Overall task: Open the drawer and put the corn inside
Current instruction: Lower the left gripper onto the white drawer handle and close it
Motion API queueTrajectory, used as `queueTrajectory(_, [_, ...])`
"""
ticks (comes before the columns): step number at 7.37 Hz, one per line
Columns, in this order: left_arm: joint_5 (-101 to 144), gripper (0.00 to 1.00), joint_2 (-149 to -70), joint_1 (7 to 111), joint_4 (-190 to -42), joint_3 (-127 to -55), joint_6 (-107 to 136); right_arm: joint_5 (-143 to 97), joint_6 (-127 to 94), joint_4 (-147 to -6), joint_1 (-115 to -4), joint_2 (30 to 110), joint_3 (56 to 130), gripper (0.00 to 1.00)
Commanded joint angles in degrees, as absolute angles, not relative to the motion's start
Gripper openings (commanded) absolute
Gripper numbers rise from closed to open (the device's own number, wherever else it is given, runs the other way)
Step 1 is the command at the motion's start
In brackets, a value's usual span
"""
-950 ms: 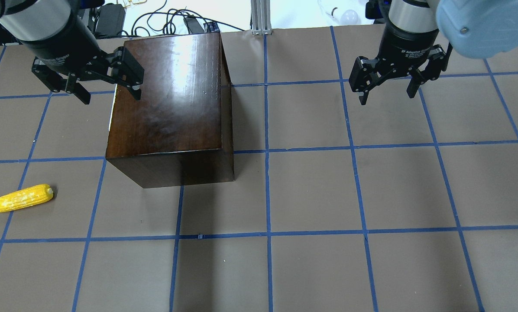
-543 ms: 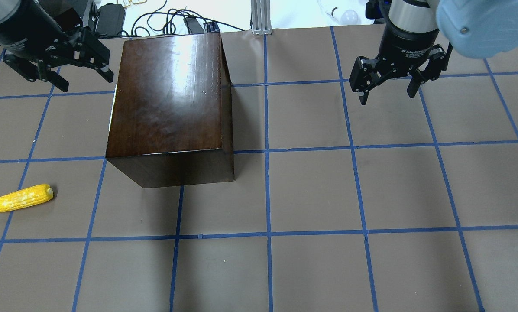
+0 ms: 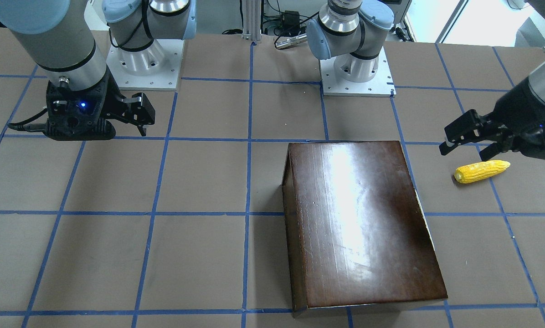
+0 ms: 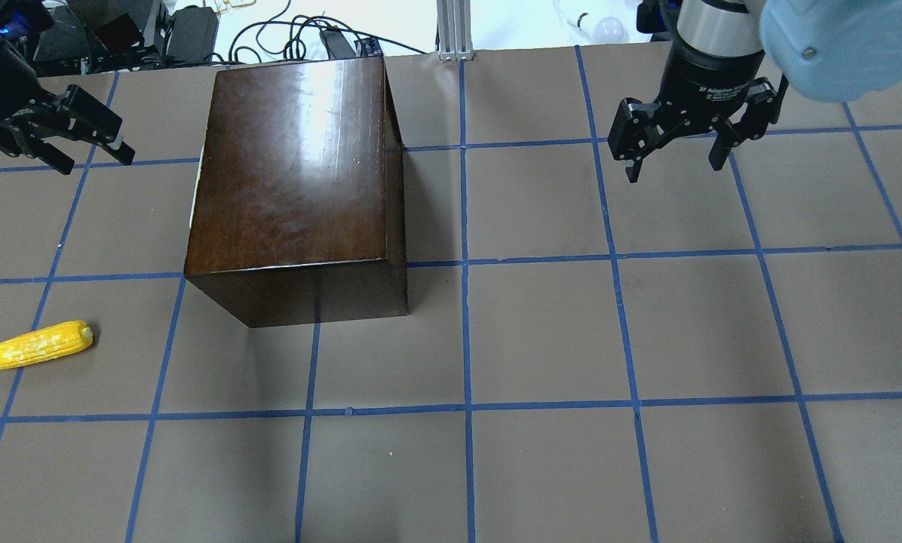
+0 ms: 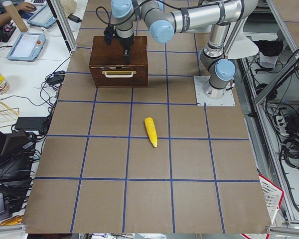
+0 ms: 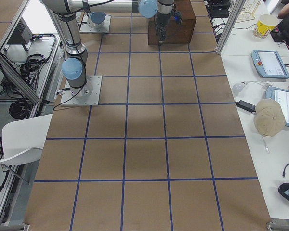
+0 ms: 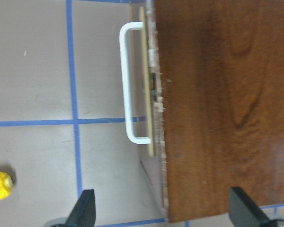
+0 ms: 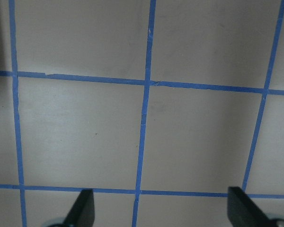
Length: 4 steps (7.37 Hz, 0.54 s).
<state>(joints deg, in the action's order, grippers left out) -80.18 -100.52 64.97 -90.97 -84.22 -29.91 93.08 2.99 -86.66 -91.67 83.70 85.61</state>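
Corn [image 4: 32, 345]: laid flat on the table [image 4: 541, 332] by its left edge, tip pointed at that edge, nothing touching it. Drawer [image 5: 139, 75]: shut within the dark box [image 4: 292, 166] toward the far-left corner, white handle [image 7: 125, 85] faced to the left edge. Left gripper [image 4: 95, 161]: held spread and empty, near the far-left corner. Right gripper [image 4: 673, 170]: spread and empty, toward the far-right corner.

The table [image 4: 541, 332], brown with a blue tape grid, carried a dark wooden box [image 4: 292, 173] (its drawer [image 5: 118, 80] shut) and, well apart from it, the corn [image 4: 32, 345].
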Motion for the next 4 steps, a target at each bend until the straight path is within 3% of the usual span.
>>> queueTrajectory(1, [-78.76, 1.00, -105.89, 63.19, -86.58, -84.73, -32.96, 93.08, 2.99, -86.66, -91.67, 83.67, 85.61, 1.00])
queueTrajectory(4, [-74.71, 1.00, -110.81, 62.93, -85.09, -84.73, -33.31, 93.08, 2.99, -86.66, -91.67, 83.67, 85.61, 1.00])
